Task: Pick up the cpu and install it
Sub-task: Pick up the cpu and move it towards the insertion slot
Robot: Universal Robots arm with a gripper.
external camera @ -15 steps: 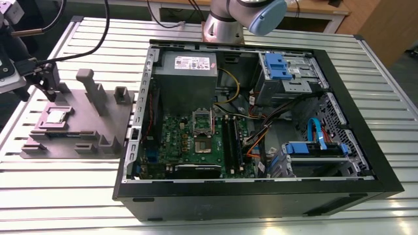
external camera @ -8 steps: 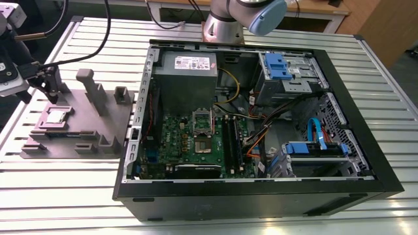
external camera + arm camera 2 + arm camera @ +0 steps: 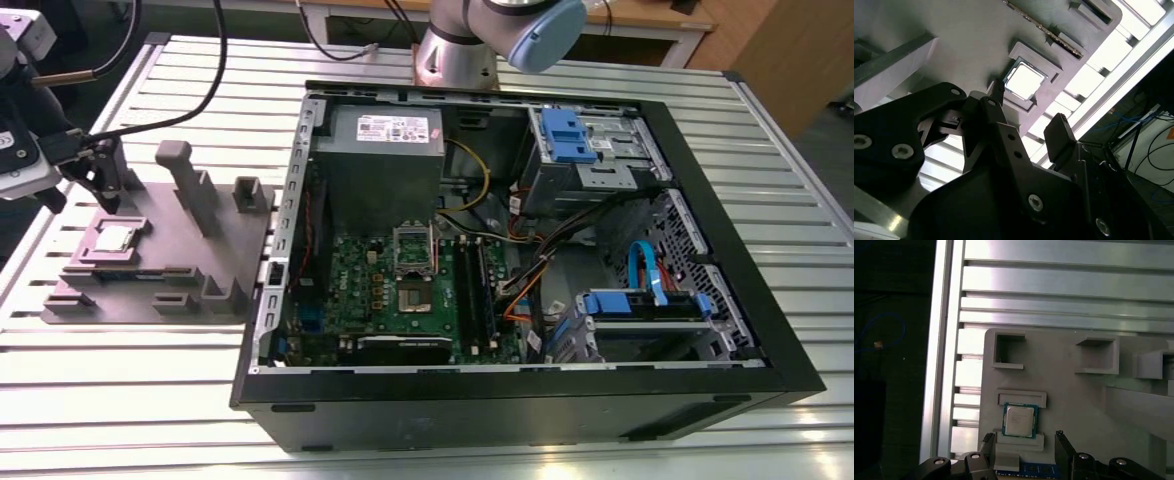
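Presently, cpu (image 3: pixel 1019 420): lies flat, metal top up, in a shallow nest on the fixture (image 3: pixel 1079 400); neither held nor touched.
Nest: raised lips (image 3: pixel 1021 399) border two opposite edges of the cpu. The other two edges are free, so those are the sides to grip.
Gripper (image 3: pixel 1024 442): spread wide, wider than the cpu, with nothing between the jaws. It hangs over the fixture near the cpu in both wrist views.
Alignment: in the first wrist view the fingertips (image 3: pixel 1061 439) stand to either side of the cpu's line and face its free edges. Squareness looks fair. Height above the chip is a few centimetres.
Step in hand: judged to be the approach for the pick.
Method: centre over the chip so both pads meet it together and keep the jaws parallel to the free edges. Come straight down, low enough to catch the thin rim without pressing on the fixture, and close gently.
Risk: an off-centre closure would push the cpu against a lip and tilt it. Too much force could mark the rim.
Socket (image 3: pixel 414 272): inside the open case (image 3: pixel 534 390), well apart from the fixture, toward the exterior view's right.
Table (image 3: pixel 160 400): slatted metal, bearing both fixture and case.
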